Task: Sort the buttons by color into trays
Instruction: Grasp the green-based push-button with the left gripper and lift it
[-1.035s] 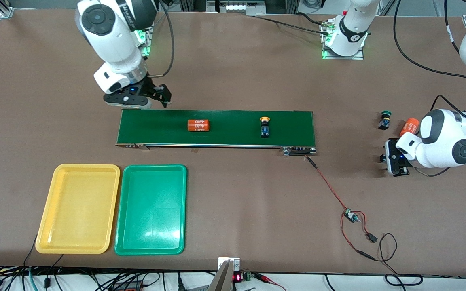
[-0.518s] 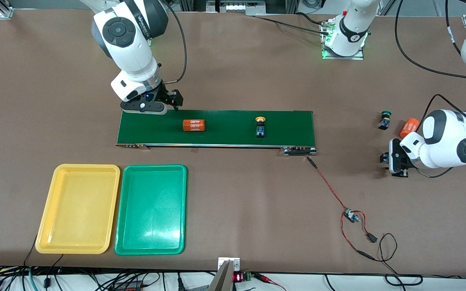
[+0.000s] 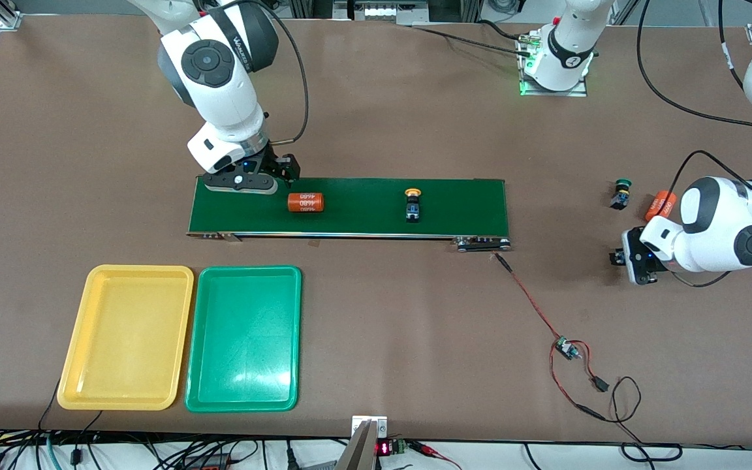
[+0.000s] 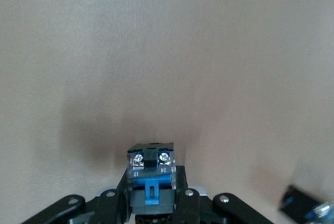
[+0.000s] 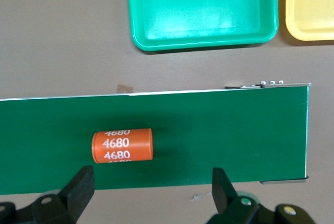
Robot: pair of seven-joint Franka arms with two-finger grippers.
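Two orange cylinders printed "4680" are seen among the task's things: one (image 3: 305, 203) lies on the long dark green conveyor belt (image 3: 461, 212), toward the right arm's end, and the other (image 3: 659, 205) lies on the brown counter (image 3: 376, 313) off the belt, at the left arm's end, partly hidden by the left arm. A red and black wire with a small circuit board (image 3: 566, 349) is strung across the counter from the belt's end toward the front camera. A yellow-capped button (image 3: 412, 205) is found on the belt, well apart from the cylinder there, toward the left arm's end. A green-capped button (image 3: 621, 194) stands on the counter just beside the second cylinder. The yellow tray (image 3: 126, 338) and the green tray (image 3: 244, 339) lie side by side, nearer to the front camera than the belt; nothing is held in either.

The right end effector (image 3: 243, 183) is held over the belt's end, its fingers (image 5: 81, 185) spread wide, and nothing is gripped; in the right wrist view the cylinder lies on the belt between the fingers' lines, apart from both.

The left end effector (image 3: 637, 261) is placed low at the counter, nearer to the front camera than the green-capped button. Its fingers are pressed onto the dark body of a third button (image 4: 151, 174), whose blue terminal block and two screws are shown in the left wrist view; the colour of its cap cannot be told
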